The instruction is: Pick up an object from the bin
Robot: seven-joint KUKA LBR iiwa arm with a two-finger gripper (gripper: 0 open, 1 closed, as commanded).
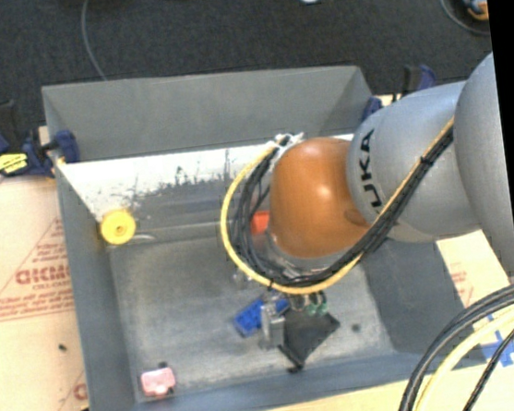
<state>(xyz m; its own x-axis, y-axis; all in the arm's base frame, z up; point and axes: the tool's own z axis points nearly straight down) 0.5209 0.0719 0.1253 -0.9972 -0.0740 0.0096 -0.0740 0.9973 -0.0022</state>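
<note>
My gripper (273, 317) hangs below the orange cover, low over the bin's front middle. A small blue thing (247, 321) lies right against its left side; I cannot see whether it is held. A flat black piece (307, 337) lies just to the right and in front of the gripper, with a bit of green (318, 305) showing at its upper edge. Much of the gripper is hidden by the wrist and its cables.
A yellow round thing (117, 227) rests at the back left of the bin floor. A pink block (158, 380) lies in the front left corner. A small red thing (260, 223) shows through the cable loop near the back middle. The arm covers the bin's right side.
</note>
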